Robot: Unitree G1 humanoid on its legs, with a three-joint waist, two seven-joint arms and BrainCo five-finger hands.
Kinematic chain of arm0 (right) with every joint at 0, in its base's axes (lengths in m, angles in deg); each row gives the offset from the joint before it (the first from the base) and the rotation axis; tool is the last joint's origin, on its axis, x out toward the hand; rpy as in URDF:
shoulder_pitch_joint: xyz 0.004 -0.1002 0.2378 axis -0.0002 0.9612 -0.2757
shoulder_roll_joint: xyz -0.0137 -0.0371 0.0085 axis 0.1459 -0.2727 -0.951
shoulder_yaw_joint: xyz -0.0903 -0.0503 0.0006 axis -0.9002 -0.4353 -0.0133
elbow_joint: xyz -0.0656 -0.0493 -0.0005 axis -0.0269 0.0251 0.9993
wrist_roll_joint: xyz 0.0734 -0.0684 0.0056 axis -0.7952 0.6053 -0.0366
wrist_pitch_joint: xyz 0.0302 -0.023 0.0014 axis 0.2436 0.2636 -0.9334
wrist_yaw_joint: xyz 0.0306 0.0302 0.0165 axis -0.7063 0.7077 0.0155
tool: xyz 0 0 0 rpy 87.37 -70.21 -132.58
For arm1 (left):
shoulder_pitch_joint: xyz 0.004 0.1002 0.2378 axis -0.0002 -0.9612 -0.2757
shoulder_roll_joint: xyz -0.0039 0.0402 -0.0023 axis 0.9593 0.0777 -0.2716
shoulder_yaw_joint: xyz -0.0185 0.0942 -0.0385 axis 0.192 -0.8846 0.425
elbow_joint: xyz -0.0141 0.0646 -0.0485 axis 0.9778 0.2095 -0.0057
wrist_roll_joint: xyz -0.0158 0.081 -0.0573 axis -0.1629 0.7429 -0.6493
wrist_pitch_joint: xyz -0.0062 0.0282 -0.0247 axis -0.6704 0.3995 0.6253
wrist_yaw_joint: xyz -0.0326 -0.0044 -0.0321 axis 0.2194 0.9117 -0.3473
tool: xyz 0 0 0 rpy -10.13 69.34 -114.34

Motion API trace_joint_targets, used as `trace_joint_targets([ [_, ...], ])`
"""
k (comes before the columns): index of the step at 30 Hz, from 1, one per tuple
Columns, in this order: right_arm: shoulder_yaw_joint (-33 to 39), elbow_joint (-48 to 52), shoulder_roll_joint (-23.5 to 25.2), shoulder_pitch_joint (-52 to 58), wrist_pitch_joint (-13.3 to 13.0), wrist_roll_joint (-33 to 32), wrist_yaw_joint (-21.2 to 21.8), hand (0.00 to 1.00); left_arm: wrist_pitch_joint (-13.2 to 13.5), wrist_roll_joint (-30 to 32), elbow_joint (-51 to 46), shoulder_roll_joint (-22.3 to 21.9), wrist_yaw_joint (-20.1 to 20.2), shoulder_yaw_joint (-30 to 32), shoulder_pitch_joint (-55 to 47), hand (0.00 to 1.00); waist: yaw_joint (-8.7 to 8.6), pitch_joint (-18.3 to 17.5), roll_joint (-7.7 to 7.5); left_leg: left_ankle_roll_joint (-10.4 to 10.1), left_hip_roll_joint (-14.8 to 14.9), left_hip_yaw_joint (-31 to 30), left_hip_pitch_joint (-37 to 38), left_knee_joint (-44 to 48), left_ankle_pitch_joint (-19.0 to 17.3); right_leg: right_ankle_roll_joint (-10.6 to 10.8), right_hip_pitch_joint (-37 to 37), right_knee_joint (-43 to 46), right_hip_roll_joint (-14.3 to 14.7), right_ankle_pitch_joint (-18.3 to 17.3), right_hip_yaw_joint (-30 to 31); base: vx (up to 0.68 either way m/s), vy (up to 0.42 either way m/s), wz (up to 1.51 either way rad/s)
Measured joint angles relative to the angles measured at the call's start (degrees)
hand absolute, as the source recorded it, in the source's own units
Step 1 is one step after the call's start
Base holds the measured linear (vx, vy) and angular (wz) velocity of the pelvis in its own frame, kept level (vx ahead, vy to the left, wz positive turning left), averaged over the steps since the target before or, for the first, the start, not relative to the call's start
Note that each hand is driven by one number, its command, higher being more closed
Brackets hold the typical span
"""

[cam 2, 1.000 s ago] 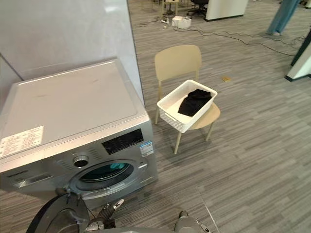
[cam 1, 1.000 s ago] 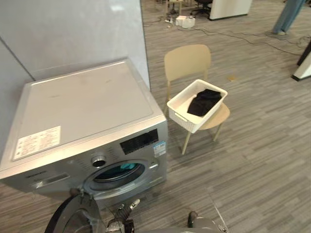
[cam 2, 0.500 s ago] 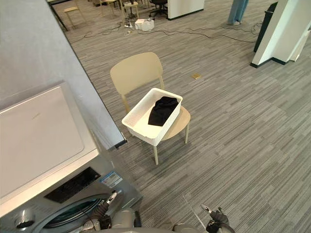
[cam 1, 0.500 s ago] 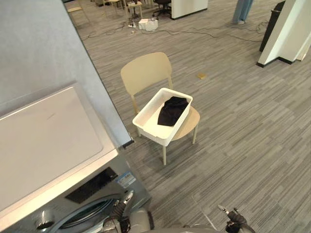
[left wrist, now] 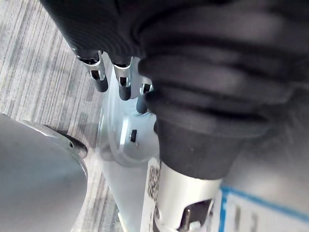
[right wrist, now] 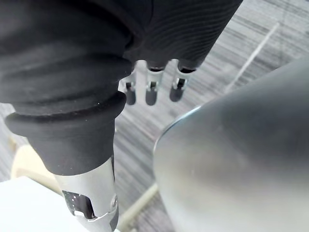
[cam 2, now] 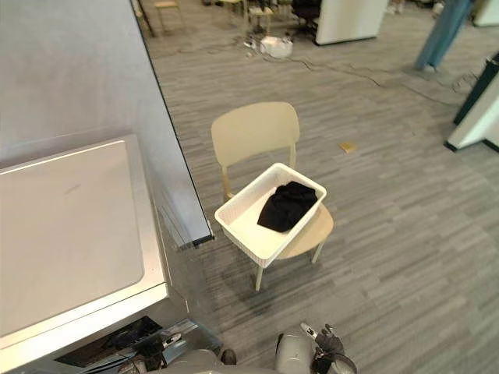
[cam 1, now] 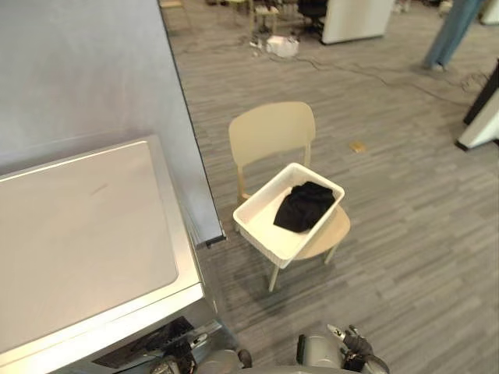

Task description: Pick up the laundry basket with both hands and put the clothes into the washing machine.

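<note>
Both hands hang low and close to the robot, and neither is touching any of the task's things. The right hand (cam 1: pixel 355 344) holds nothing; in its wrist view its fingers (right wrist: pixel 151 93) hang side by side, loose and nearly straight, with striped floor past their tips. The left hand (left wrist: pixel 124 81) is likewise empty, its fingers (left wrist: pixel 99 77) relaxed and pointing down at the floor.

The laundry basket (cam 1: pixel 269 238) sits well ahead of both hands, forward of the gap between them and somewhat nearer the right hand's side. It is white with perforated walls and rests on the seat of a beige chair (cam 1: pixel 271 129), turned at an angle to the seat so that one corner points back toward the hands. A black garment (cam 1: pixel 306 206) lies crumpled in the half of the basket farther from the hands (the nearer half shows bare white bottom).

The washing machine (cam 1: pixel 78 234) stands on the left hand's side, its flat silver top reaching out ahead of that hand and its front edge just beside it. A grey partition wall (cam 1: pixel 93 70) rises behind the machine. Far beyond the chair, well past the right hand, a person (cam 1: pixel 444 35) in jeans stands on the floor.
</note>
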Motion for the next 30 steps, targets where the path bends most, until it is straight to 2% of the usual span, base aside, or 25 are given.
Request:
trace_joint_targets([
  [1, 0.89, 0.05, 0.02, 0.46, 0.06, 0.02, -0.03, 0.0, 0.5, 0.49, -0.03, 0.04, -0.72, 0.06, -0.25, 0.0, 0.04, -0.18, 0.16, -0.68, 0.71, -0.26, 0.0, 0.24, -0.58, -0.2, 0.24, -4.23, -0.74, 0.14, 1.05, 0.06, -0.347, 0.32],
  [2, 1.73, 0.01, 0.18, 2.05, 0.23, 0.05, -0.06, 0.0, 2.39, 1.35, -1.01, 0.42, -1.55, 0.06, -2.25, 0.0, -0.01, -1.0, 0.5, -2.22, 2.54, -1.36, -0.2, 0.74, -1.56, 0.04, 2.76, -18.46, -0.38, 1.67, 5.64, 0.04, -0.346, 0.18],
  [3, 2.13, -0.16, 0.16, 2.76, 0.36, 0.09, -0.05, 0.0, 3.22, 2.21, -1.16, 0.51, -1.45, 0.02, -3.06, 0.0, 0.02, -1.5, 0.62, -2.85, 3.41, -1.91, -0.44, 1.18, -1.97, 0.69, 4.07, -23.55, 0.1, 2.14, 8.42, 0.1, -0.561, 0.25],
  [4, 2.71, -1.12, 0.31, 4.16, 1.24, 0.17, -0.03, 0.0, 4.12, 3.02, -2.09, 0.42, -1.27, -0.01, -4.62, 0.0, 0.04, -2.98, 0.59, -4.18, 5.07, -3.17, -1.13, 1.78, -2.69, 2.12, 6.56, -30.95, 1.26, 3.08, 13.26, 0.11, -0.535, 0.26],
  [5, 2.7, -1.47, 0.74, 5.25, 1.61, 0.13, -0.02, 0.0, 4.44, 3.15, -2.61, 0.37, -1.28, 0.03, -5.31, 0.0, 0.05, -4.15, 0.25, -5.29, 5.93, -3.99, -1.75, 2.07, -3.04, 3.41, 7.55, -33.5, 1.66, 3.82, 14.55, 0.18, -0.714, 0.53],
  [6, 3.1, -3.09, 2.02, 7.0, 1.99, 0.12, -0.02, 0.0, 5.05, 3.34, -3.88, 1.33, -1.1, 0.15, -6.76, 0.0, -0.03, -6.39, -1.99, -8.53, 6.76, -6.42, -2.72, 2.1, -3.67, 9.86, 10.24, -37.64, 0.7, 3.72, 12.48, 0.17, -0.66, 0.61],
  [7, 3.79, -4.42, 1.56, 6.79, 2.37, 0.0, -0.01, 0.0, 5.33, 3.8, -3.81, 0.59, -0.9, 0.71, -6.51, 0.0, -0.12, -6.67, -1.76, -10.72, 8.58, -8.46, -2.76, 2.25, -3.63, 10.23, 11.1, -37.04, 1.64, -0.05, 9.02, 0.14, -0.623, 0.74],
  [8, 3.84, -4.57, 0.78, 7.24, 2.61, 0.1, 0.0, 0.0, 5.46, 4.18, -4.33, -0.52, -0.71, 1.47, -6.62, 0.0, -0.33, -7.28, -0.66, -10.99, 9.87, -9.83, -2.36, 2.07, -3.5, 8.84, 10.95, -36.75, 2.09, -0.71, 6.51, 0.13, -0.507, 0.61],
  [9, 4.02, -4.55, -0.54, 7.54, 2.68, 0.61, -0.12, 0.0, 6.03, 4.86, -4.7, -3.63, -0.36, 2.11, -6.22, 0.0, 0.16, -7.57, 1.4, -10.36, 11.78, -10.82, -1.44, 2.71, -2.91, 7.14, 11.13, -34.41, 4.26, -2.41, 4.85, 0.13, -0.392, 0.64],
  [10, 4.01, -4.64, -0.83, 6.58, 2.68, 0.7, -0.04, 0.0, 6.58, 4.86, -4.78, -4.54, 0.24, 3.19, -6.39, 0.0, 0.27, -7.3, 2.57, -10.63, 13.49, -11.04, -1.49, 3.8, -1.55, 6.07, 11.77, -32.44, 6.63, -4.47, 2.85, 0.13, -0.387, 0.57],
  [11, 3.99, -5.04, -0.93, 6.0, 2.67, 0.71, -0.03, 0.0, 6.6, 4.66, -4.91, -4.8, 0.39, 4.18, -6.36, 0.0, 0.0, -7.33, 2.54, -10.09, 14.04, -12.21, -2.52, 5.38, -0.58, 5.52, 12.4, -32.25, 7.13, -4.96, 1.61, 0.08, -0.366, 0.71],
  [13, 2.19, -5.19, -1.09, 4.91, 2.26, 0.82, -0.05, 0.0, 6.59, 2.67, -5.69, -4.79, 0.44, 6.63, -6.56, 0.0, 0.09, -7.32, 2.09, -3.99, 15.25, -15.17, -9.62, 16.12, 3.64, 3.15, 16.24, -35.09, 9.72, -4.76, -3.49, 0.05, -0.35, 0.88],
  [14, 1.58, -5.53, -1.3, 4.72, 2.16, 1.17, -0.02, 0.0, 6.59, 2.56, -5.96, -4.74, 0.43, 6.93, -6.55, 0.0, 0.14, -7.27, 1.91, -3.04, 15.59, -14.95, -11.62, 18.52, 5.5, 2.63, 17.04, -35.91, 10.24, -4.58, -4.8, 0.07, -0.335, 0.86],
  [16, 1.35, -7.59, -1.91, 2.86, 2.04, 1.2, -0.18, 0.0, 6.58, 2.27, -6.66, -4.47, 0.47, 8.69, -6.97, 0.0, 0.25, -6.62, 1.26, -0.7, 17.93, -10.66, -15.69, 22.21, 12.17, 0.63, 19.82, -39.04, 11.79, -3.4, -7.91, 0.05, -0.229, 0.75],
  [17, 1.23, -7.81, -1.05, 2.15, 1.9, 0.85, -0.18, 0.0, 6.52, 2.42, -6.63, -3.12, 0.44, 8.78, -6.87, 0.0, 0.29, -6.36, 0.25, 1.08, 20.25, -4.06, -16.76, 22.45, 15.8, -0.58, 22.71, -42.71, 12.4, -2.3, -10.95, 0.04, -0.2, 0.79],
  [18, 1.17, -7.68, -0.96, 1.94, 1.66, 0.3, -0.21, 0.0, 6.51, 2.52, -6.62, -2.7, 0.46, 9.01, -6.84, 0.0, 0.15, -6.32, 0.3, 1.09, 20.9, -1.54, -17.87, 24.39, 15.49, -0.87, 23.58, -43.9, 12.75, -1.94, -11.94, 0.06, -0.249, 1.0],
  [19, 1.06, -7.17, -1.27, 1.55, 1.59, -0.41, -0.37, 0.0, 6.53, 2.8, -6.59, -2.91, 0.52, 8.96, -6.83, 0.0, 0.24, -6.12, 0.59, -0.04, 20.25, 3.51, -19.23, 28.0, 10.41, -1.57, 25.16, -46.08, 13.08, -1.42, -13.43, 0.04, -0.109, 0.85],
  [20, 1.4, -7.17, -1.76, 0.48, 1.56, -0.68, -0.43, 0.0, 6.53, 3.0, -6.48, -3.12, 0.51, 8.46, -6.89, 0.0, 0.31, -6.07, 0.69, -2.82, 16.64, 7.7, -18.16, 26.04, 6.28, -1.73, 25.51, -47.07, 12.72, -1.05, -14.6, 0.04, -0.055, 0.73],
  [21, 1.42, -7.16, -2.03, -0.09, 1.55, -0.67, -0.45, 0.0, 6.52, 3.37, -6.3, -3.22, 0.52, 8.22, -6.96, 0.0, 0.35, -6.09, 0.68, -3.0, 15.15, 9.86, -16.77, 22.7, 5.86, -1.53, 25.56, -47.4, 12.6, -0.88, -15.14, 0.06, 0.014, 0.52],
  [22, 1.45, -7.17, -2.08, -1.0, 1.37, -0.65, -0.44, 0.0, 6.5, 5.08, -4.73, -2.61, 0.52, 7.9, -7.41, 0.0, 0.67, -5.56, 1.72, -1.43, 14.22, 16.66, -13.0, 14.61, 3.32, -1.11, 25.49, -47.92, 12.66, -0.85, -16.27, 0.04, 0.022, 0.42],
  [23, 1.55, -7.04, -2.0, -1.22, 1.29, -0.66, -0.44, 0.0, 6.3, 5.5, -3.8, -2.36, 0.52, 7.89, -7.3, 0.0, 0.41, -5.64, 1.63, -1.41, 13.5, 18.62, -11.53, 10.83, 2.8, -0.88, 25.54, -48.36, 12.59, -0.94, -16.94, 0.09, 0.018, 0.54],
  [24, 1.67, -6.62, -1.09, -1.83, 1.44, -0.65, -0.44, 0.0, 5.92, 6.3, -2.39, -2.0, 0.46, 8.26, -7.29, 0.0, 0.38, -5.76, 0.55, -0.58, 12.14, 20.76, -9.9, 5.64, 3.77, -0.38, 25.77, -49.56, 11.77, -0.63, -17.25, 0.1, -0.003, 0.42],
  [25, 1.52, -5.44, -0.23, -1.95, 1.36, -0.67, -0.46, 0.0, 5.68, 7.67, -1.99, -2.37, 0.42, 9.19, -8.12, 0.0, 1.11, -5.47, 0.59, -0.01, 10.26, 20.95, -8.79, 2.46, 4.73, 0.28, 25.97, -51.06, 11.13, 0.05, -17.51, 0.13, 0.006, 0.25],
  [28, 0.5, -4.39, 0.73, -1.36, 1.08, -0.69, -0.45, 0.0, 5.45, 8.41, -1.48, -2.73, 0.32, 9.96, -9.32, 0.0, 1.37, -5.44, 0.27, 1.07, 5.06, 18.93, -6.05, -4.88, 7.0, 1.34, 26.65, -51.01, 7.73, -0.31, -20.25, 0.17, 0.035, 0.43],
  [30, -0.08, -4.37, 0.85, -1.07, 1.05, -0.69, -0.54, 0.0, 5.5, 8.4, -1.35, -2.62, 0.23, 9.19, -9.31, 0.0, 1.53, -5.38, 0.03, 1.45, 1.7, 17.82, -4.12, -7.77, 6.68, 2.22, 27.5, -49.08, 5.02, -1.75, -22.22, 0.2, 0.069, 0.54],
])
